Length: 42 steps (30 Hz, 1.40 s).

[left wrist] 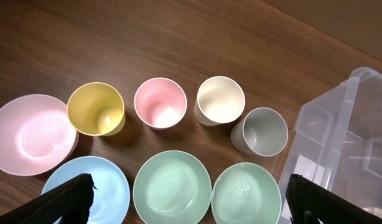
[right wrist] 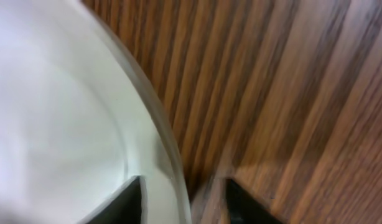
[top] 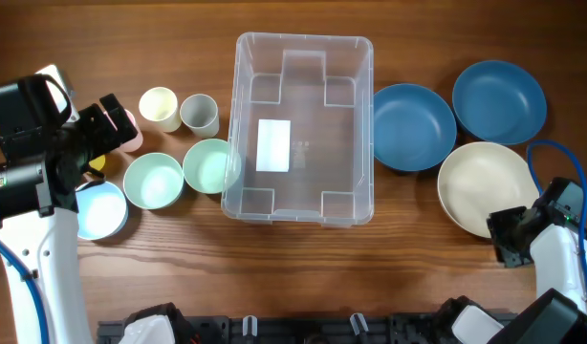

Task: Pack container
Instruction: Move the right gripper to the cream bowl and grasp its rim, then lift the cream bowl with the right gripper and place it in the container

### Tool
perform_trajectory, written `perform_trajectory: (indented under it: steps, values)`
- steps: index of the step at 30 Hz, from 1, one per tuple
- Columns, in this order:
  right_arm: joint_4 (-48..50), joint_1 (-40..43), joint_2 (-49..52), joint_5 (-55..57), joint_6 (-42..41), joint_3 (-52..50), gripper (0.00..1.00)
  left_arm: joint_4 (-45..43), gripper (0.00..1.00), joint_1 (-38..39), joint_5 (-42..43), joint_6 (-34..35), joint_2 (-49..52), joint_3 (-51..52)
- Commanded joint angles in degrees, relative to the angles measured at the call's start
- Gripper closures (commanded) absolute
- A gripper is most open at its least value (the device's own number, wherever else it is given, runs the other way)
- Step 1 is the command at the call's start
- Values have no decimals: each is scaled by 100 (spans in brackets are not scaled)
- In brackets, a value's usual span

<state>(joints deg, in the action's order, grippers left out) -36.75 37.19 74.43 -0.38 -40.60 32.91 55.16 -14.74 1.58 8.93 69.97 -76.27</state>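
This looks like a robotics lab bench, not a home. A bare wood-grain table (top: 303, 268) holds sorted plastic ware: pastel cups (top: 160, 107) and pastel bowls (top: 153, 180) at nine o'clock, blue bowls (top: 413, 126) at three, a clear container (top: 303, 40) at centre. The white left arm (top: 31, 258) and right arm (top: 561, 263) stand at seven and five o'clock.

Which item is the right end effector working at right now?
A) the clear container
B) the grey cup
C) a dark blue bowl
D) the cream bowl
D: the right end effector has one finger inside and one outside the rim of the cream bowl, at the bowl's lower right edge in the overhead view.
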Motion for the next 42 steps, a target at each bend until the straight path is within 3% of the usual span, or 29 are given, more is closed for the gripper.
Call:
perform_trajectory:
  steps: [1, 2, 10, 15, 19, 22, 26, 34, 42]
  values:
    - [-50, 17, 24, 4, -7, -42, 87, -2, 0, -33, 70, 37, 11, -129]
    - [-94, 17, 24, 46, -13, -42, 96, 0, 0, -33, 70, 37, 11, -129]
    - [-855, 17, -1093, 317, -170, 179, 96, 0, 0, -33, 70, 37, 11, -129]
    - [-1412, 17, -2317, -87, 52, 1189, 96, -2, 0, -33, 70, 37, 11, -129]
    - [-1456, -175, -2555, -1139, 625, 2170, 96, -2, 0, -33, 70, 37, 11, -129]
    - [-1329, -831, -2177, -1963, 1231, 2868, 96, -2, 0, -33, 70, 37, 11, -129]
    - [-1322, -2103, -1478, -2083, 1521, 3641, 96, -2, 0, -33, 70, 37, 11, -129]
    - [-730, -5379, 1263, -101, 1803, 5034, 96, -2, 0, -33, 70, 37, 11, -129]
    - [101, -5987, 3604, 361, 2094, 5681, 96, -2, 0, -33, 70, 37, 11, -129]
